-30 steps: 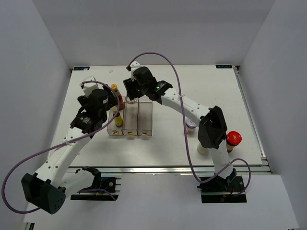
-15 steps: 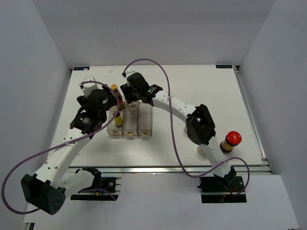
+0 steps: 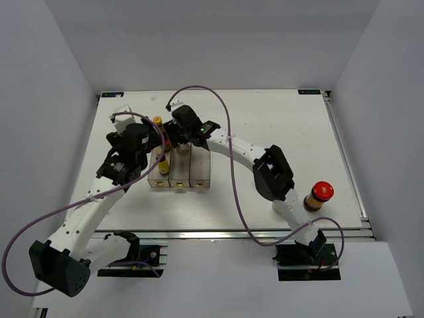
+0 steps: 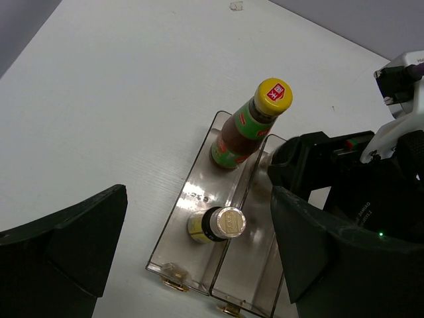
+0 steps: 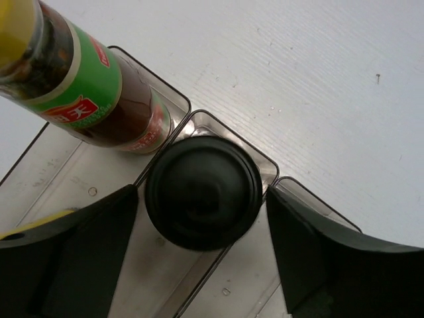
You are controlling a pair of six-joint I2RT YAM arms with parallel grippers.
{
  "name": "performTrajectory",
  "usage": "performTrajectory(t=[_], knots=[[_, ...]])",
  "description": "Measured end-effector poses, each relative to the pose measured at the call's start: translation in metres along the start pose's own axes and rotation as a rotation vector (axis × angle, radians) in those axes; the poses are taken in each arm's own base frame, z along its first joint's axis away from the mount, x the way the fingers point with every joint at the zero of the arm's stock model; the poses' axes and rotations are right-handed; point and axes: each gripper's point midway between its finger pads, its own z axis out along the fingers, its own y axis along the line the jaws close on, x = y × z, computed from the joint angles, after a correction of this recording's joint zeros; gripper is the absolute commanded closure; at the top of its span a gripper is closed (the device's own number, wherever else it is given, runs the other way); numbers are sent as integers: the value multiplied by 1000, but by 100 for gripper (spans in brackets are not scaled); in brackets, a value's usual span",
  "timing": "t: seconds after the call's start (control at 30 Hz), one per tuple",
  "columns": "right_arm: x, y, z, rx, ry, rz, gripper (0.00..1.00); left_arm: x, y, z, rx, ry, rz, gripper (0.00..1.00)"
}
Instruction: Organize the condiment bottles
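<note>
The clear tray (image 3: 199, 173) holds the slim red sauce bottle (image 3: 158, 123) and the tiny yellow-capped bottle (image 3: 163, 165) in its left compartment. My right gripper (image 3: 181, 138) is over the far end of the middle compartment. In the right wrist view its jaws (image 5: 202, 191) stand open closely around a black-lidded shaker (image 5: 199, 199) standing in that compartment, next to the sauce bottle (image 5: 93, 93). My left gripper (image 3: 156, 147) is open and empty above the left compartment, over the tiny bottle (image 4: 220, 224) and the sauce bottle (image 4: 248, 126). The red-lidded dark jar (image 3: 318, 193) stands at the right. The white jar and the second shaker are hidden.
The right arm's elbow (image 3: 271, 173) hangs over the table right of the tray. The tray's right compartment and the near part of its middle one (image 4: 255, 265) hold nothing. The right gripper's black body (image 4: 344, 199) crowds the left wrist view.
The right arm's elbow has swung left, away from the red-lidded jar, and its gripper has shifted slightly left over the tray's far end. The left arm has not moved.
</note>
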Motion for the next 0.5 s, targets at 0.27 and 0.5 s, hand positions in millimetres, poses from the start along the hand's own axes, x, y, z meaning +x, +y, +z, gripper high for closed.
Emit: performTrajectory(t=[0.27,0.5], knots=[[-11,0,-4,2,-33,10,11,2,-2,0,16,9,11,2],[-56,-8,-61,-4,-130,39,11,3,-8,-4,60,25,24,2]])
